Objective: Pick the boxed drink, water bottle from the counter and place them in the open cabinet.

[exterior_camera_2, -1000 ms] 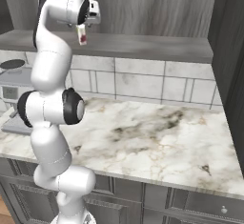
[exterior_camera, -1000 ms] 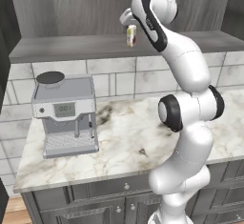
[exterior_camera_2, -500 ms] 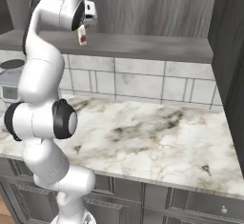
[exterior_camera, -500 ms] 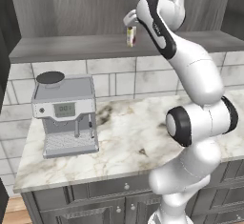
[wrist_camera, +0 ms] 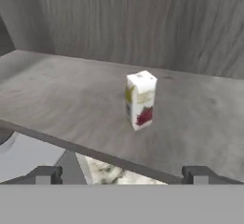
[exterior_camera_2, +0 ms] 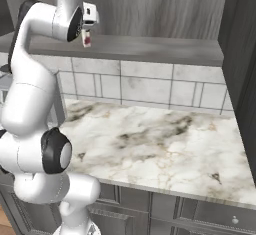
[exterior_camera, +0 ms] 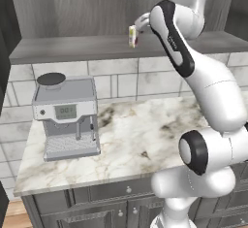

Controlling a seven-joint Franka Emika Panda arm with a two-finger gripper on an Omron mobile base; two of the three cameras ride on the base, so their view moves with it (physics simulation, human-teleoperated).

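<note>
The boxed drink (wrist_camera: 140, 100), a small white carton with red and yellowish markings, stands upright on the grey shelf board (wrist_camera: 57, 99) of the open cabinet, near its front edge. It also shows as the carton (exterior_camera: 131, 36) in the left base view and the carton (exterior_camera_2: 86, 39) in the right one. My gripper (wrist_camera: 121, 173) is open, its fingertips (wrist_camera: 45, 174) spread wide and a short way back from the carton, touching nothing. The hand (exterior_camera: 141, 24) hovers just off the shelf's edge. The water bottle is out of view. Below lies the marble counter (exterior_camera: 145, 135).
A grey coffee machine (exterior_camera: 68, 115) stands at the counter's left end. A tiled backsplash (exterior_camera_2: 150, 84) runs under the shelf. A dark side panel (exterior_camera_2: 245, 54) closes off the right. My own arm (exterior_camera: 203, 76) rises over the counter's right part.
The carton stays at the same spot on the shelf's front edge. The arm's elbow has swung outward, and the hand now sits back from the carton with its fingers apart.
</note>
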